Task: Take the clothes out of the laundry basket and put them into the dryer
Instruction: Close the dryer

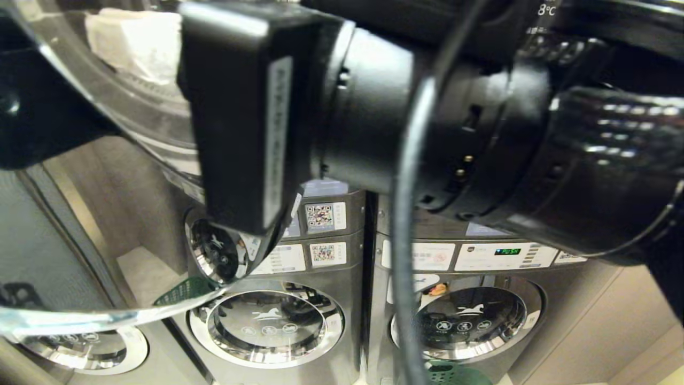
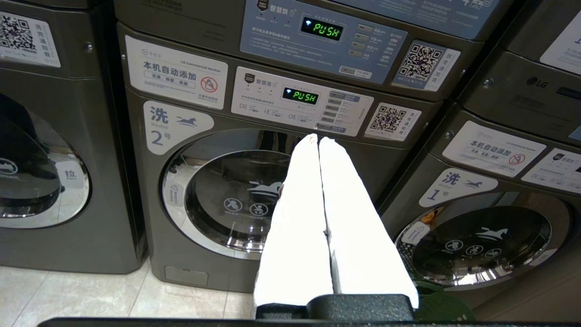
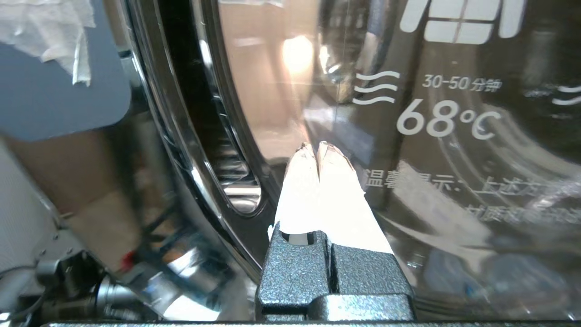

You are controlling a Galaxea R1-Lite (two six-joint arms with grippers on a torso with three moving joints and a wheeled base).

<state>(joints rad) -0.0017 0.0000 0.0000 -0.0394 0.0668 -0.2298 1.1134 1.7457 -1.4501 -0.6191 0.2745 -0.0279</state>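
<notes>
Glass dryer door (image 3: 454,136) lies just beyond closed right fingers (image 3: 336,181).

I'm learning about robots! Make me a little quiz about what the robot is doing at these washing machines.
1. True or false: the right gripper has its white fingers pressed together, with no clothes between them.
2. What temperature is printed on the glass dryer door by the right gripper?
A) 30°C
B) 68°C
C) 90°C
3. What green word glows on the display of the washer marked 2, in front of the left gripper?

Key: 1 true; 2 B; 3 PUSH.
</notes>
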